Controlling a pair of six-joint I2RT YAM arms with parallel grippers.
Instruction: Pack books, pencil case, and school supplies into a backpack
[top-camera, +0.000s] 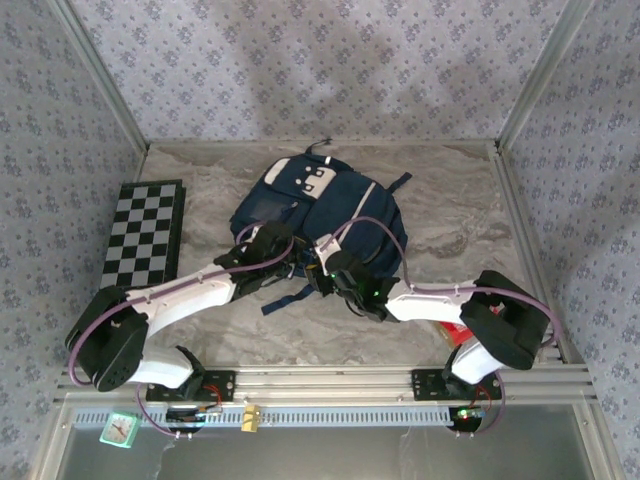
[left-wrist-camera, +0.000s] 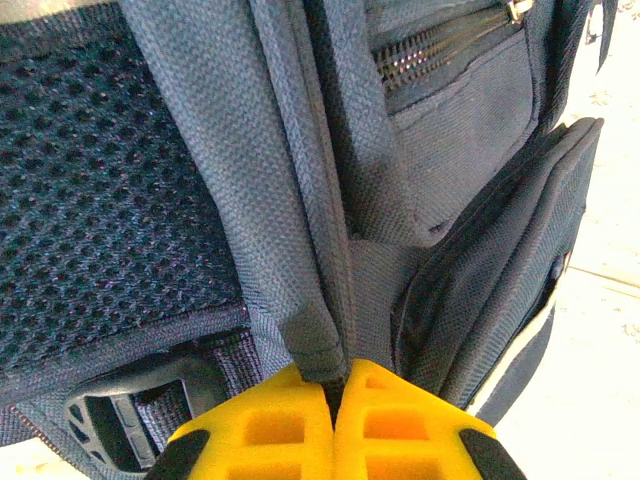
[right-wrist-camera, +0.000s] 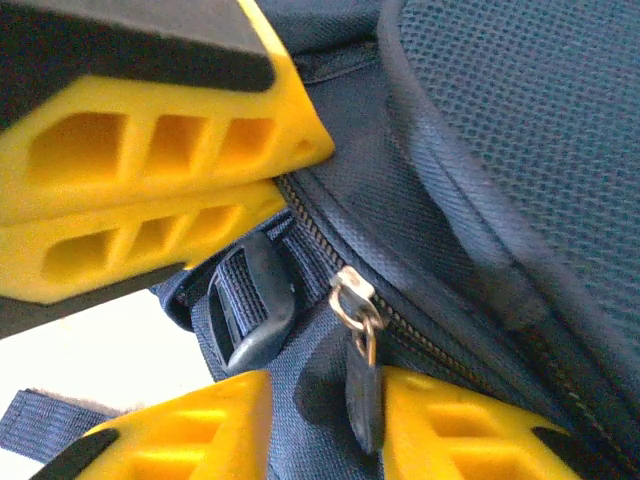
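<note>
Marble table (top-camera: 450, 200); left end effector (left-wrist-camera: 335, 385) clamps backpack (left-wrist-camera: 290, 200) edge, right end effector (right-wrist-camera: 328, 385) apart.

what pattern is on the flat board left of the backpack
Black-and-white checks cover the board. It shows best in the top external view.

The backpack (top-camera: 330, 215) lay in the middle of the surface (top-camera: 455, 200), the board (top-camera: 145, 232) to its left. The left tool (left-wrist-camera: 335, 385) and right tool (right-wrist-camera: 325, 382) sat side by side at its near edge, a zipper pull (right-wrist-camera: 362, 392) between the right tool's fingers (right-wrist-camera: 440, 430).
</note>
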